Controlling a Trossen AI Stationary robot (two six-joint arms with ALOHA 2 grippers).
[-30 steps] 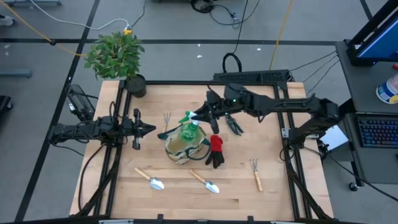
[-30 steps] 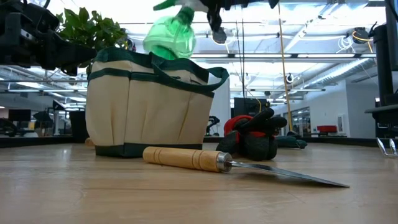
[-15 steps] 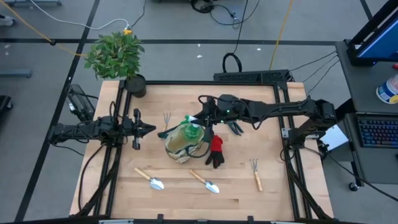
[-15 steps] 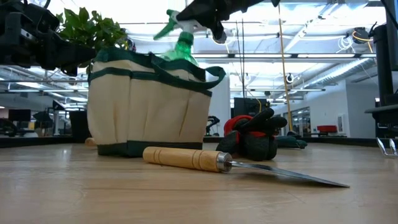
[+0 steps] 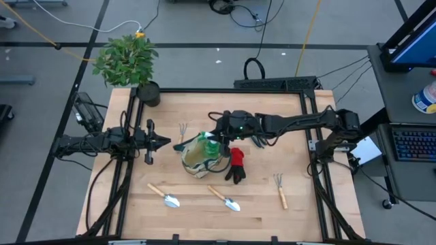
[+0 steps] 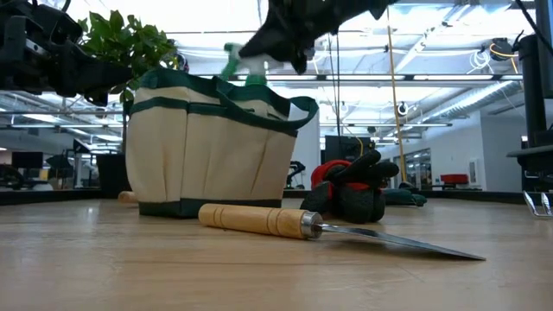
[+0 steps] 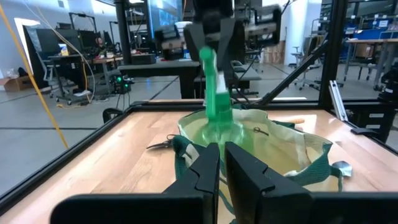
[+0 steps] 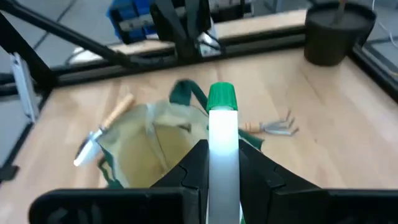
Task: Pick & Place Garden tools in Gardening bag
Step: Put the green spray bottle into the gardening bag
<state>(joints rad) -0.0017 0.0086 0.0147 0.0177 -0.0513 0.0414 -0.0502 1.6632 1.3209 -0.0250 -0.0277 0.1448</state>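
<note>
The green spray bottle [image 7: 217, 109] stands upright with its body down in the mouth of the beige gardening bag [image 5: 196, 159]. Only the bottle's head [image 6: 240, 62] shows above the green-trimmed rim [image 6: 216, 86]. My right gripper [image 5: 222, 133] is shut on the bottle over the bag's right side. My left gripper [image 5: 165, 141] waits shut, level, left of the bag. On the table lie two trowels [image 5: 165, 197] [image 5: 225, 199], two fork rakes [image 5: 281, 184] [image 5: 182, 129], the black shears [image 5: 258, 140] and the red-and-black gloves [image 5: 236, 166]. My right gripper pinches the bottle's pale spray head [image 8: 222, 144] between its two fingers [image 8: 194, 163], just behind the green nozzle [image 8: 221, 98]. It comes from the table's right, slanting down. The bottle hangs upright below it, its body inside the bag. Whether the bottle touches the bag's floor is hidden.
A leafy plant [image 5: 127, 58] in a black pot [image 5: 148, 94] stands at the table's far left corner. The bag's loop handles [image 7: 186, 155] droop over its rim. Bare wood lies along the near edge and at the far right.
My right gripper has moved down, over the bag, and has tipped its fingers downward. The spray bottle, held above the rim a second ago, has swung upright and sunk into the bag until only its head shows.
</note>
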